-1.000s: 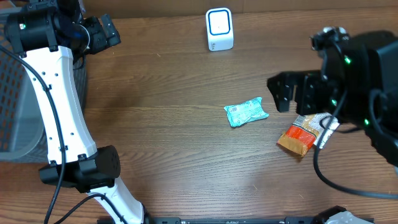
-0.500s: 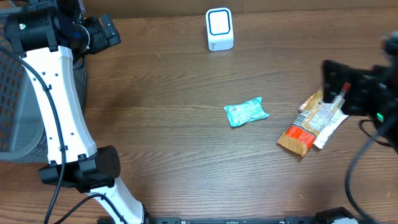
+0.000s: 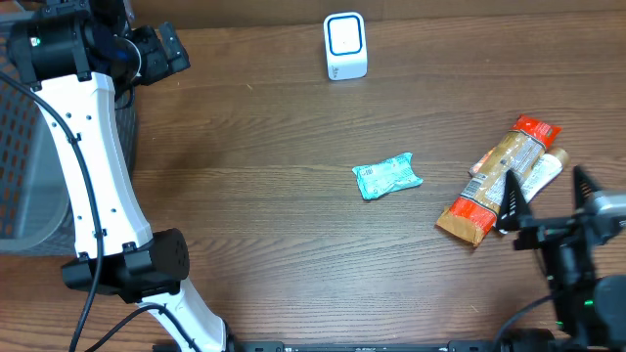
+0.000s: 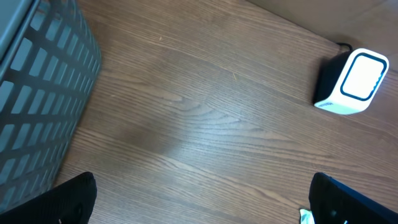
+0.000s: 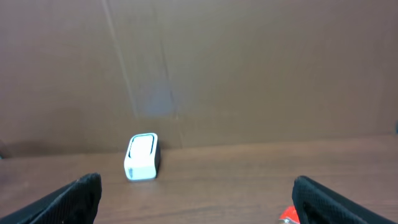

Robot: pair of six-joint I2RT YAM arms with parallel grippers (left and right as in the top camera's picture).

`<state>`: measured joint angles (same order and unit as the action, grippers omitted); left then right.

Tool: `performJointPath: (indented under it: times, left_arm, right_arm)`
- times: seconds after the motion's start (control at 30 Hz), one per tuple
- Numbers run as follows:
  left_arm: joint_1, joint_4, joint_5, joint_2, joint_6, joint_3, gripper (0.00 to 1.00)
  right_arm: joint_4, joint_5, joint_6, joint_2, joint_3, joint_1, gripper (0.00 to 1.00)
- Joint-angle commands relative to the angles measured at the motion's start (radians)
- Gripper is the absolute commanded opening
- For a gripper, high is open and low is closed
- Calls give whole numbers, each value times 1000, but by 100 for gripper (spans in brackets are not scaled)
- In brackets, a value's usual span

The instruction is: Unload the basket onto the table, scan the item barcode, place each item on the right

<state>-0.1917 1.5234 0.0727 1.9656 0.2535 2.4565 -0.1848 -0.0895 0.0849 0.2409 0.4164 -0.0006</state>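
Note:
A white barcode scanner [image 3: 345,46] with a blue-ringed face stands at the back of the wooden table; it also shows as the scanner [image 4: 354,84] in the left wrist view and the scanner [image 5: 143,157] in the right wrist view. A crumpled teal packet [image 3: 387,177] lies mid-table. Orange-and-red snack wrappers [image 3: 497,183] lie to its right. My right gripper [image 3: 546,198] is open near the front right, just beside the wrappers, holding nothing. My left gripper [image 3: 168,49] is open at the back left, far from both items. Between the right gripper's fingers [image 5: 74,199] the table, the scanner and the cardboard wall behind it show.
A grey mesh basket [image 3: 20,147] stands at the left edge, seen as the basket [image 4: 37,93] close by my left gripper. A brown cardboard wall [image 5: 199,62] rises behind the scanner. A sliver of the teal packet [image 4: 305,216] shows by the left gripper's right finger.
My right arm has pulled back from above the snack wrappers toward the front right corner, uncovering them. The left arm and the teal packet have not moved.

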Motion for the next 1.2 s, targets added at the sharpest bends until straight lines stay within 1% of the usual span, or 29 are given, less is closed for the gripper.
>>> performJointPath:
  times: [0.0, 0.07, 0.23, 0.27, 0.3, 0.43, 1.17]
  left_arm:
    - [2, -2, -3, 3, -3, 19, 100]
    - [2, -2, -3, 3, -3, 19, 100]
    - [2, -2, -3, 3, -3, 19, 100]
    - [2, -2, -2, 3, -3, 19, 100]
    - [2, -2, -2, 3, -3, 19, 100]
    - [2, -2, -2, 3, -3, 19, 100]
    - [2, -2, -3, 3, -3, 19, 100]
  right_arm:
    - [98, -10, -7, -88, -174, -5, 100]
    - [145, -10, -7, -124, -263, -5, 100]
    - [153, -10, -7, -192, -396, -5, 100]
    - [92, -9, -4, -212, -409, -5, 100]
    - [117, -6, 0, -216, -408, -3, 100]
    - [113, -33, 0, -239, -409, 1, 100]
    - [113, -32, 0, -238, -408, 1, 100]
